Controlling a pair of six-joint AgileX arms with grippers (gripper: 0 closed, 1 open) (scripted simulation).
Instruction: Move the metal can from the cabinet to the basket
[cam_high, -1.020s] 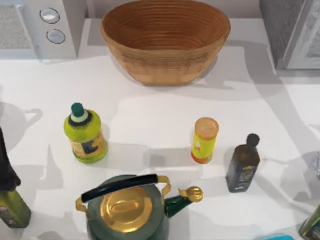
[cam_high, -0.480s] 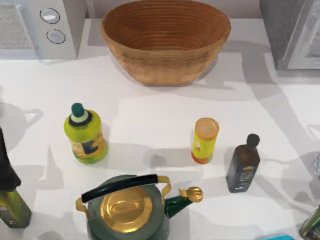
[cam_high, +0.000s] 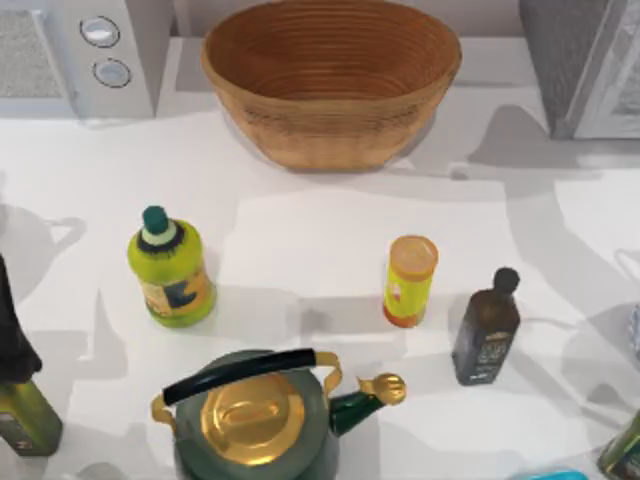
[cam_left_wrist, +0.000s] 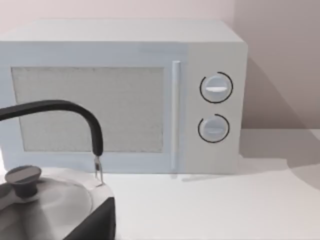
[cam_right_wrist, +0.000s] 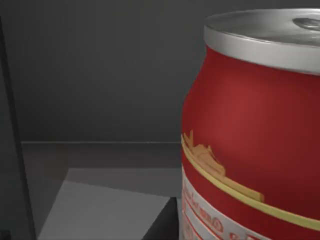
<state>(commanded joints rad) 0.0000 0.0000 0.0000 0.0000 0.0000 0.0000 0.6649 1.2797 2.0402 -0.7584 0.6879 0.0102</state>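
Note:
The metal can (cam_right_wrist: 255, 135), red with a yellow band, pale print and a silver top, stands very close in the right wrist view, inside the dark grey cabinet (cam_right_wrist: 100, 75). A dark wedge (cam_right_wrist: 161, 226) at the can's foot may be part of my right gripper. From above, the cabinet (cam_high: 580, 60) is at the table's far right corner, with its pale framed door partly seen. The wicker basket (cam_high: 330, 80) sits at the far middle of the table with nothing in it.
A white microwave (cam_high: 80, 50) stands far left. On the table are a yellow-green bottle (cam_high: 172, 268), a yellow tube with an orange lid (cam_high: 409, 282), a dark bottle (cam_high: 486, 328) and a green kettle (cam_high: 255, 415). The left wrist view has the microwave (cam_left_wrist: 125, 95) and a grey kettle (cam_left_wrist: 45, 200).
The shadows on the table in front of the cabinet have shifted. The things on the table have not moved.

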